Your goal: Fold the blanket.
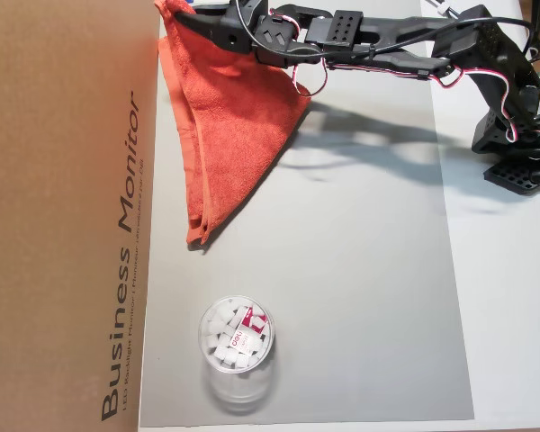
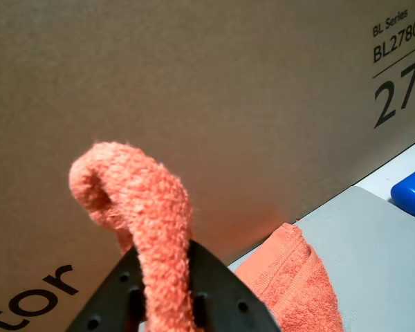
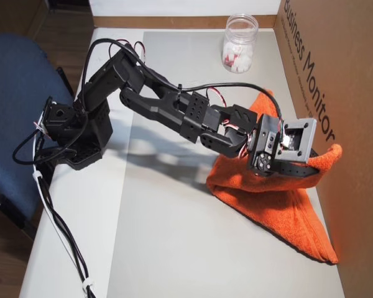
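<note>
in an overhead view the orange-red terry-cloth blanket (image 1: 237,117) lies folded into a long triangle on the grey mat (image 1: 360,297). its long axis runs beside the brown cardboard monitor box (image 1: 63,216), tapering to a point towards the clear plastic cup of white pieces (image 1: 237,346). the black two-finger gripper (image 1: 191,15) lifts the wide end.

in the wrist view the fingers (image 2: 111,294) are closed tight on a curled corner of terry cloth.

in the other overhead view the raised corner points at the box, the tip away from the cup.
</note>
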